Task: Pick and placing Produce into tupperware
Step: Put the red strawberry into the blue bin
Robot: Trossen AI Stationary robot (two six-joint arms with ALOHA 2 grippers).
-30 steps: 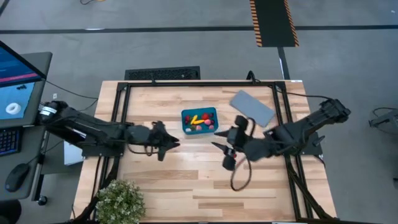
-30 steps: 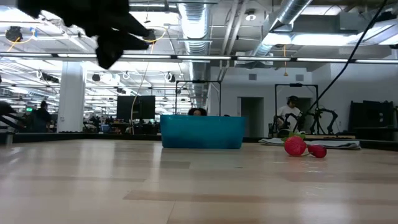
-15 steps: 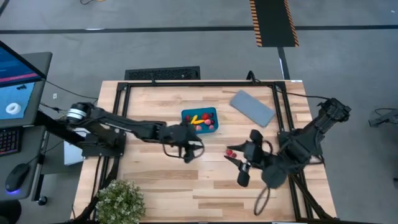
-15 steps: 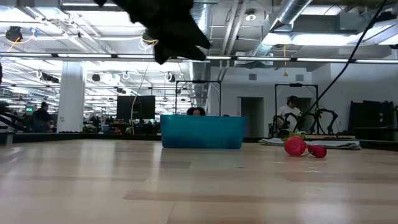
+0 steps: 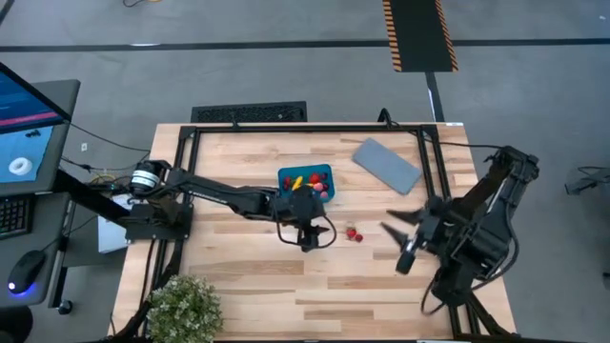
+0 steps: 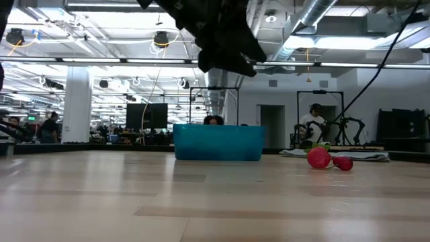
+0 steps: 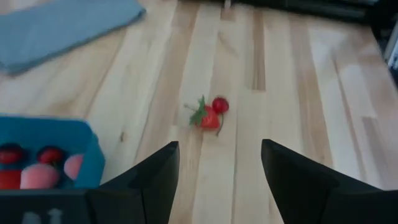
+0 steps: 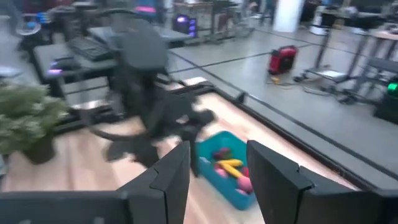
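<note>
- A pale wooden worktop (image 5: 238,276) seen from above, with a dark robot arm reaching in from each side.
- A small teal tupperware (image 5: 306,184) sits just above the worktop's centre, toward twelve o'clock. It already holds produce: red and pink berry-like pieces and a yellow-orange piece (image 5: 295,181).
- Two small red pieces with a bit of green leaf, the loose produce (image 5: 354,233), lie on the bare wood at about four o'clock from the tupperware, apart from it.
- The left gripper (image 5: 317,234) hangs above the wood just below the tupperware, at its six o'clock, with the loose produce close by at the gripper's three o'clock.
- In the left wrist view, its two dark fingers (image 7: 155,180) stand apart with nothing between them; the loose produce (image 7: 210,114) lies on the wood ahead, untouched.
- The right gripper (image 5: 404,240) is over the right part of the worktop, at three o'clock from the loose produce and well apart from it.
- Its fingers (image 8: 171,171) are spread, with nothing held; beyond them, the tupperware (image 8: 225,171) shows.
- A folded grey cloth (image 5: 387,164) lies at two o'clock from the tupperware.
- A bushy green plant (image 5: 183,310) stands at the worktop's seven o'clock corner.
- From worktop height, the tupperware (image 6: 218,142) sits mid-distance and the loose produce (image 6: 328,159) to its right.
</note>
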